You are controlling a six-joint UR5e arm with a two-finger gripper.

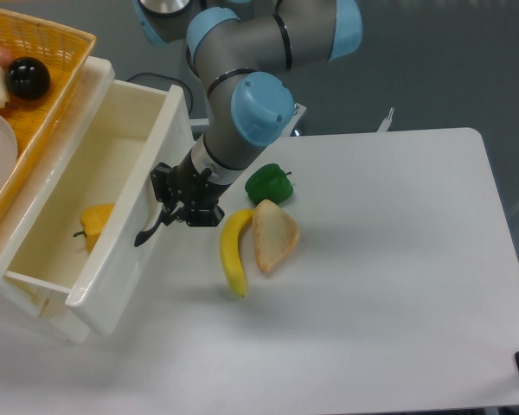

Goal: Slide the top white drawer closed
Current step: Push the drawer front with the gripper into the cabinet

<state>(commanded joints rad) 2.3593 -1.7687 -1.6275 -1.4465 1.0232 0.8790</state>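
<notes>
One top white drawer point(112, 233) open, one tool point(175, 201) at its handle

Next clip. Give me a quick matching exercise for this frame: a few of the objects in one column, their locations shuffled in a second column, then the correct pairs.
Things:
1. yellow pepper
2. black ball
3. banana
4. gripper

Places:
A. in the basket
B. on the table, touching the bread slice
C. at the front of the top drawer, by its handle
D. inside the open top drawer

Pairs: 1-D, 2-A, 3-B, 4-C
</notes>
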